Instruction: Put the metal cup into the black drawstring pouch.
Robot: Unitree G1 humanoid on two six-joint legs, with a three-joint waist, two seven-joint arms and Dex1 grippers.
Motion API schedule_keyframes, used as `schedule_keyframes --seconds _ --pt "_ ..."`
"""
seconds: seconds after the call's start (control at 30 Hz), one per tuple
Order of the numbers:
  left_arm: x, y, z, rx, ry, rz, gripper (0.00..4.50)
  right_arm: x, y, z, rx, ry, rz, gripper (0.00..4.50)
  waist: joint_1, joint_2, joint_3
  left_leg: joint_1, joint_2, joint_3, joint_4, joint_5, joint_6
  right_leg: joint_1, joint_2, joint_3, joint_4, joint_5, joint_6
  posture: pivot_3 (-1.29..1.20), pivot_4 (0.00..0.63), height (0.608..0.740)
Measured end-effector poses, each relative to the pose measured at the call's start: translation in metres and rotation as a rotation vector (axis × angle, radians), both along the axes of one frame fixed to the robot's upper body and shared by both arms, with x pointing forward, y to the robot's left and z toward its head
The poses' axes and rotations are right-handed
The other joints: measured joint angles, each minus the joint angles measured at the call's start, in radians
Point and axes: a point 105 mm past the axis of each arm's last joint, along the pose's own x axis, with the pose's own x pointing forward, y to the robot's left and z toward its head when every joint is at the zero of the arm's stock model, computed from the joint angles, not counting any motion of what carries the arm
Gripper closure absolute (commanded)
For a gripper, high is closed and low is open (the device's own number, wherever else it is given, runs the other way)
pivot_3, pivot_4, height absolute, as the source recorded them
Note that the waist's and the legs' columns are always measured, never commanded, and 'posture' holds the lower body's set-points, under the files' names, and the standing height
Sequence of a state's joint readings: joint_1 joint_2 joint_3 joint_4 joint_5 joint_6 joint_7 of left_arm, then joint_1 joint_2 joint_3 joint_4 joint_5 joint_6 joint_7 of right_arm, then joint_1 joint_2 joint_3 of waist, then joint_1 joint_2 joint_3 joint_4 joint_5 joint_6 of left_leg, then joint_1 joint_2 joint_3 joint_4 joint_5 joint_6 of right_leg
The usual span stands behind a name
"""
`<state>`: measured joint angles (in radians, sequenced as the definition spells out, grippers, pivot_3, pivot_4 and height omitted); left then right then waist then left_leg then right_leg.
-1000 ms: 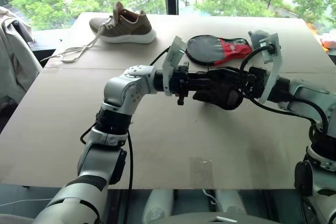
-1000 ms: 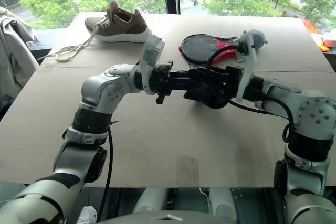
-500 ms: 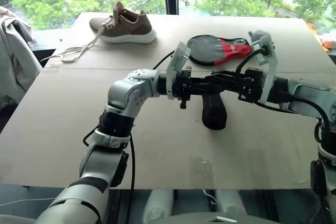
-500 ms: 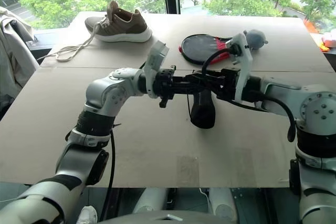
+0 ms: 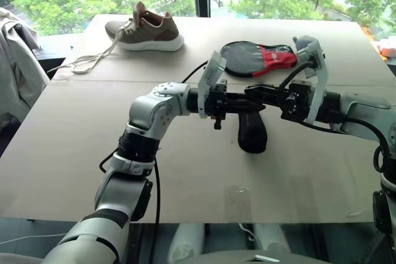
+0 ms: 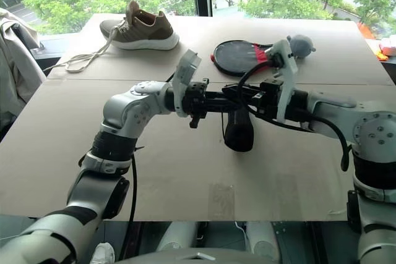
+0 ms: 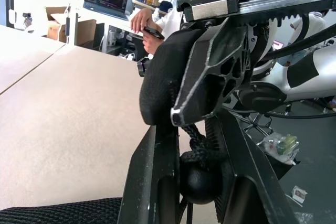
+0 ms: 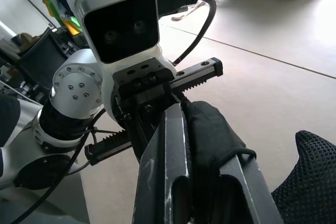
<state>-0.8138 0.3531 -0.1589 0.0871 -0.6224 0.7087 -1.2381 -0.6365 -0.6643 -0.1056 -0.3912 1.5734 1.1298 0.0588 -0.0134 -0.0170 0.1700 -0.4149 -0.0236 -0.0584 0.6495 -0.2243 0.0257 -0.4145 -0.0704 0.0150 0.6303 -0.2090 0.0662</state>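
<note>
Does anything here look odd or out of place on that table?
A single shoe sits at the far edge with its laces undone and trailing across the table. The black drawstring pouch hangs bulging between the left gripper and right gripper, both pinching its top, clear of the tabletop.

The 2 head cameras look forward and down from above the arms, taking in the whole table out to the window. Each wrist camera sits very close behind its own fingers, aimed level across the tabletop at the other arm. All 4 views share the black drawstring pouch between them.
</note>
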Motion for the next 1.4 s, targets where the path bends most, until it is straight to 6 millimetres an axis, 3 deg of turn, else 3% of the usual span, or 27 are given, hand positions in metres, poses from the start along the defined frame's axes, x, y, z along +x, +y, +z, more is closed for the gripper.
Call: schedule_keyframes --seconds 0.17,0.37,0.63,1.4 --pt "0.000 -0.001 0.000 -0.004 0.001 0.003 4.28 0.000 0.001 0.004 0.034 -0.006 0.003 4.48 0.000 0.000 0.000 0.000 0.000 0.000 0.000 0.000 0.000 0.000 0.000 0.000 0.000 0.000 0.000 0.00 0.150 0.740" --pt "0.004 -0.001 -0.004 0.004 0.007 0.040 4.28 0.001 0.001 0.032 0.207 -0.029 0.006 4.48 0.000 0.000 0.000 0.000 0.000 0.000 0.000 0.000 0.000 0.000 0.000 0.000 0.000 0.000 0.000 0.00 0.150 0.740" --pt "0.005 -0.001 -0.007 0.003 0.014 0.053 4.28 0.010 -0.010 0.054 0.347 -0.025 -0.067 4.48 0.000 0.000 0.000 0.000 0.000 0.000 0.000 0.000 0.000 0.000 0.000 0.000 0.000 0.000 0.000 0.00 0.150 0.740" --pt "0.014 0.001 -0.006 -0.022 0.037 0.132 4.28 0.021 -0.024 0.053 0.390 -0.008 -0.161 4.50 0.000 0.000 0.000 0.000 0.000 0.000 0.000 0.000 0.000 0.000 0.000 0.000 0.000 0.000 0.000 0.00 0.150 0.740"
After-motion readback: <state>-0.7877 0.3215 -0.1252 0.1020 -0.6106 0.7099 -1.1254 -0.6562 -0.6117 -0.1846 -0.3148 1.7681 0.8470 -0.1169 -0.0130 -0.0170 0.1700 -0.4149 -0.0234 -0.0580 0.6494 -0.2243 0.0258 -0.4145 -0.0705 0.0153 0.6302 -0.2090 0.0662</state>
